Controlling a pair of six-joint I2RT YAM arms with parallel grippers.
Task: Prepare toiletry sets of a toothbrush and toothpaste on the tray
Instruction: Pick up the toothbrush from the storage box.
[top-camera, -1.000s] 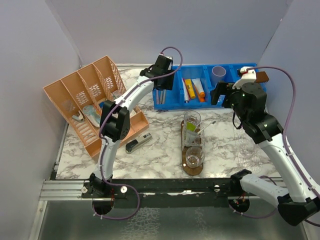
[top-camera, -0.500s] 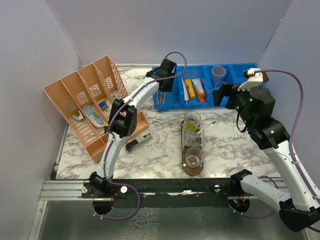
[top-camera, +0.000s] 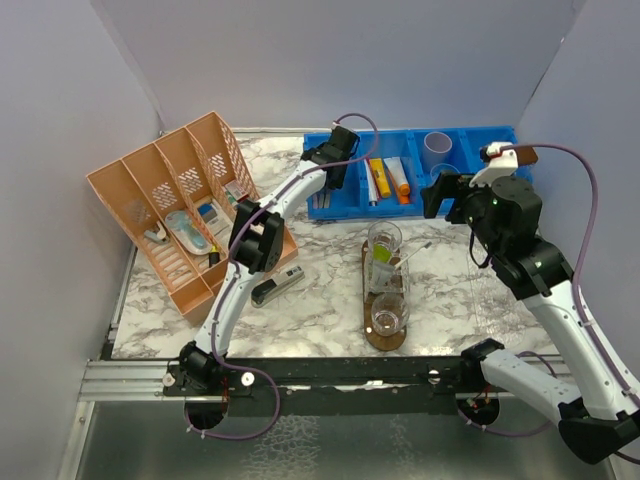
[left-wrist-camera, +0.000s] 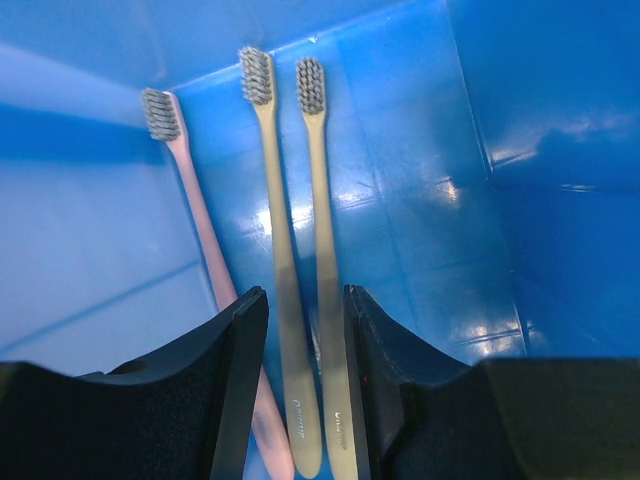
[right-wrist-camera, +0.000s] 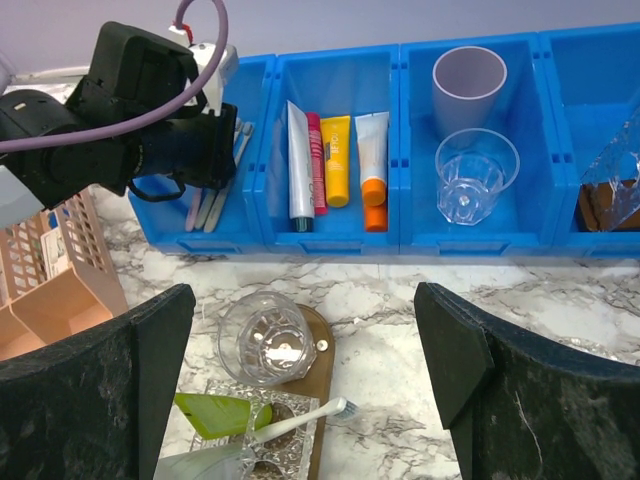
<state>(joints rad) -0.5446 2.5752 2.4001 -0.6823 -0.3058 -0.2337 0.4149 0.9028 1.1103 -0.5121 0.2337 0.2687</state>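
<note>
Here, left pincer (left-wrist-camera: 305, 310), half-closed, straddles two toothbrushes (left-wrist-camera: 284, 300) in the bin (left-wrist-camera: 500, 150), leftmost compartment (grip unclear); right pincer (right-wrist-camera: 295, 300) gapes empty before the bin.

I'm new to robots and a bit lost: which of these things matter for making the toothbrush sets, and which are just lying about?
For the job: beige toothbrushes in the blue plastic bin; squeeze tubes of toothpaste; clear plastic tumblers; dark brown wooden tray.
Lying about: orange slotted plastic basket; black and silver stapler-like gadget; lilac plastic cup.
</note>
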